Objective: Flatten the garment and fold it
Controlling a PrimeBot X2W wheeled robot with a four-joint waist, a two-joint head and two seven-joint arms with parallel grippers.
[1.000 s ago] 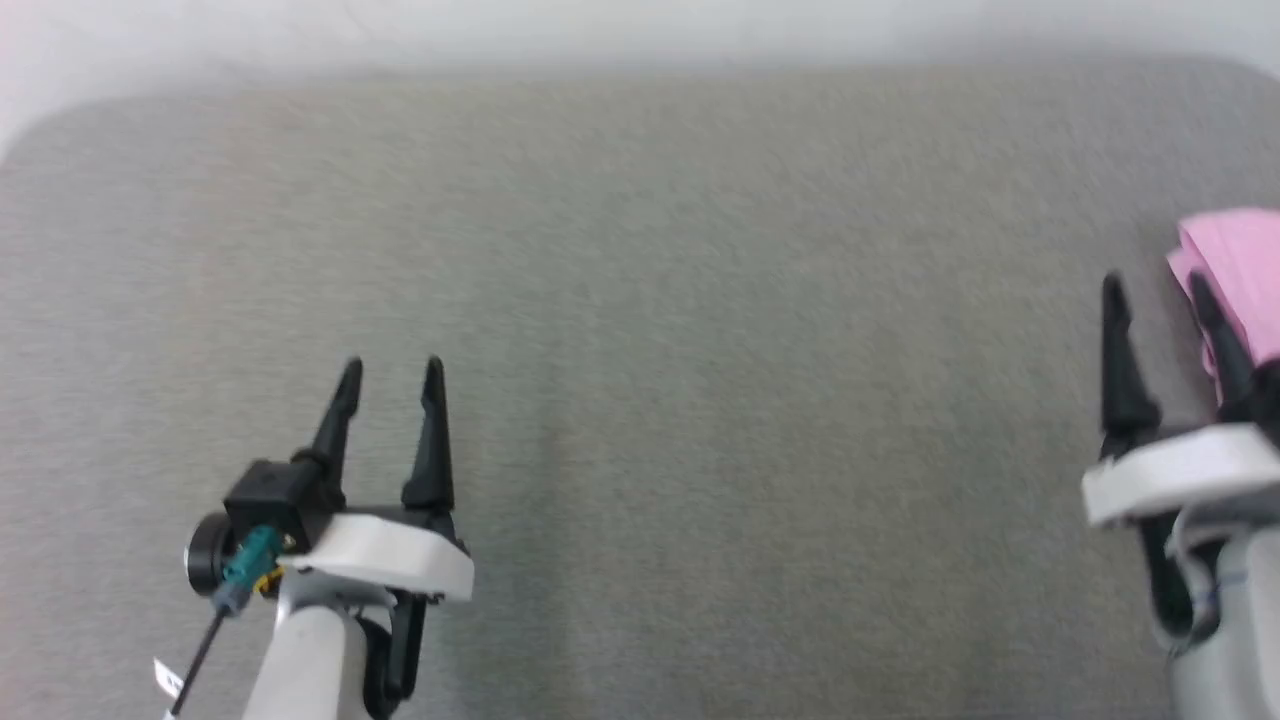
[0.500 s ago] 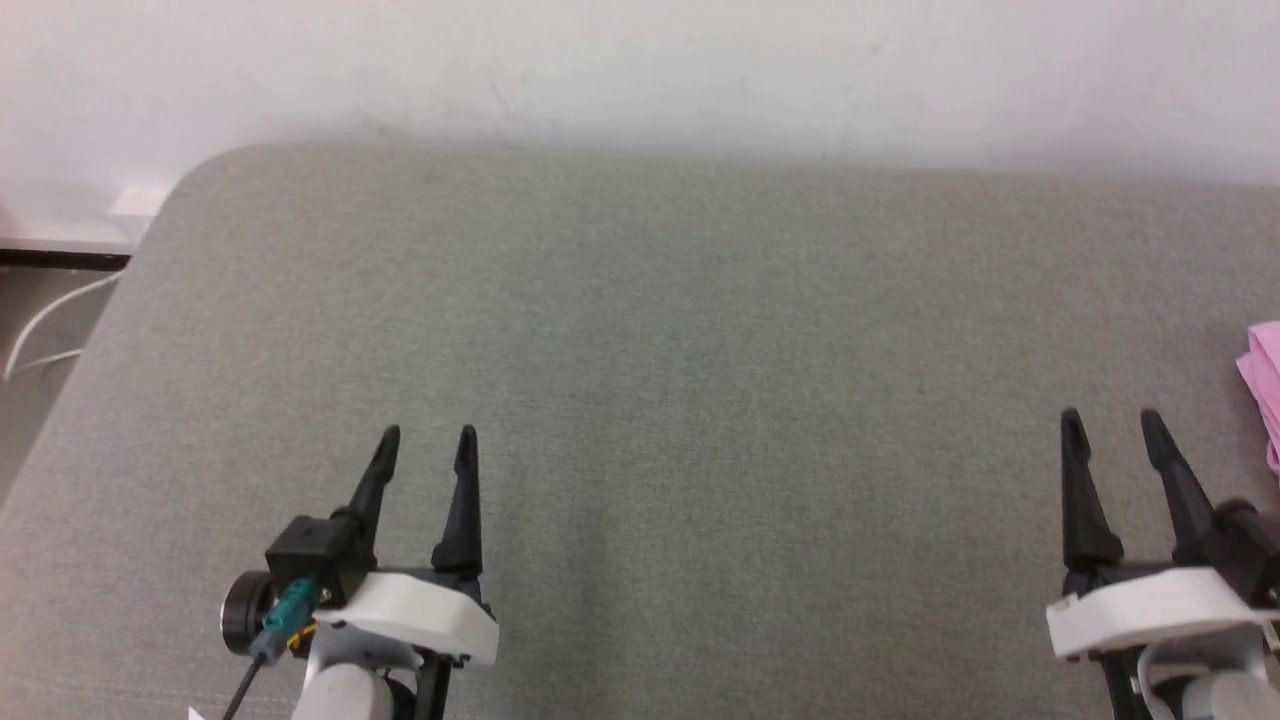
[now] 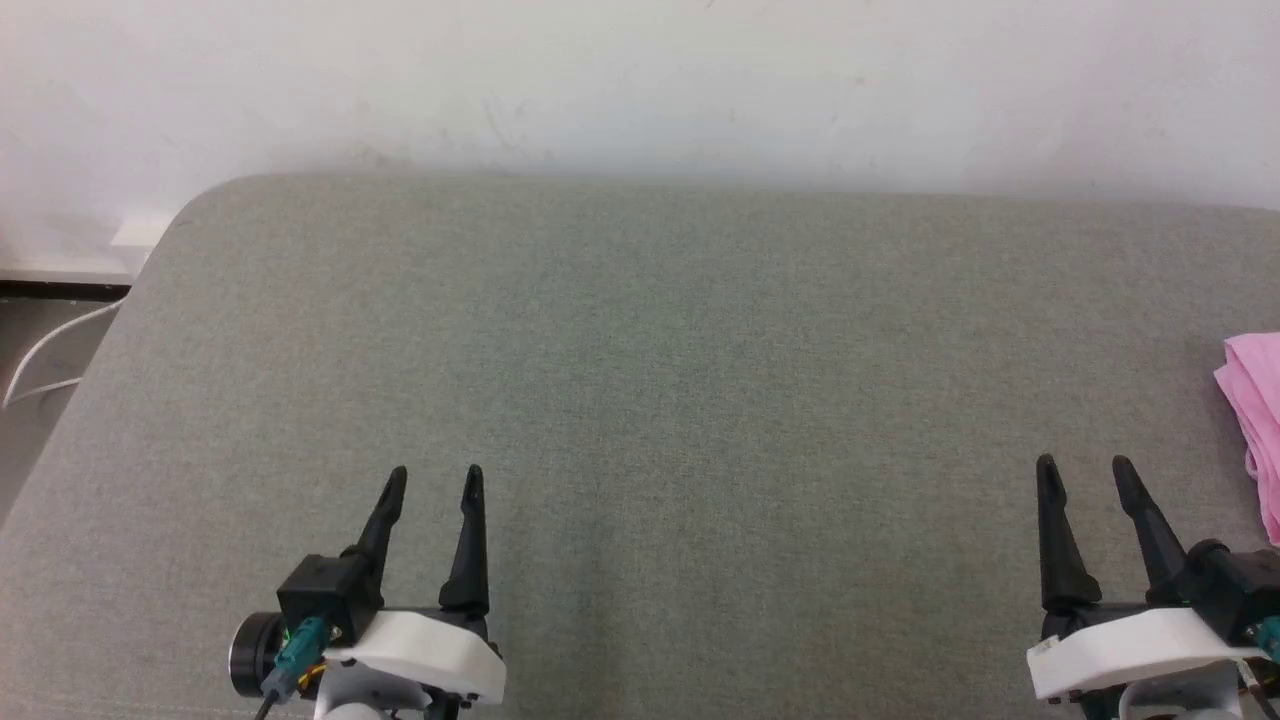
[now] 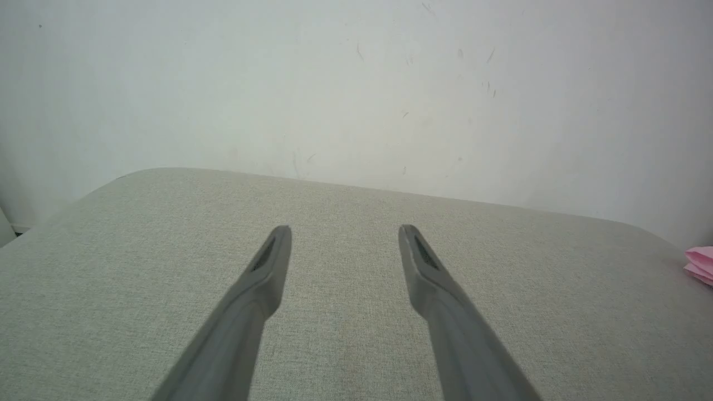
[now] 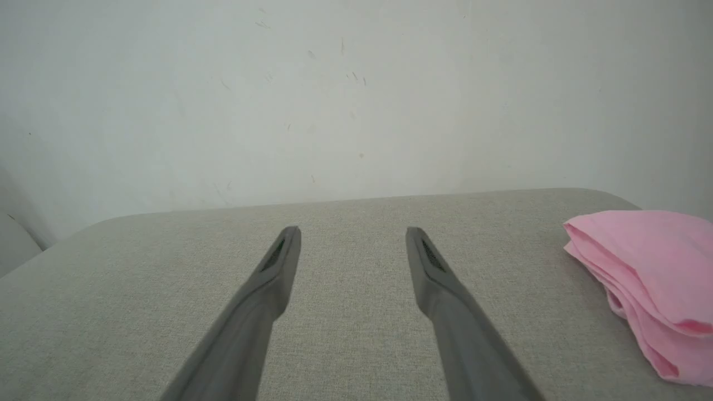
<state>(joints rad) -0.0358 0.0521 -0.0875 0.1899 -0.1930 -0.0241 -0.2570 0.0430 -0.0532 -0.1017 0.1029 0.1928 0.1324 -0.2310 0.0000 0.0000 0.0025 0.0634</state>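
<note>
judging by how the garment (image 3: 1255,420) lies, you may be near the end of the task. it sits in stacked pink layers at about 3 o'clock on the grey padded surface (image 3: 640,350), at 2 o'clock from your right gripper (image 3: 1083,462), near it but not touching. in the right wrist view the layers look folded over one another. their edges are uneven, though, and part of the cloth is cut off by the frame, so you cannot confirm a tidy fold or a flat one.

both grippers hover over the padding with jaws fully open, holding nothing. your left gripper (image 3: 435,470) sits at 7 o'clock, well apart from the cloth.

a white wall (image 3: 640,80) runs along 12 o'clock, and a white cable (image 3: 45,350) trails beyond the surface at 9 o'clock. nothing stands between your right gripper and the cloth.
</note>
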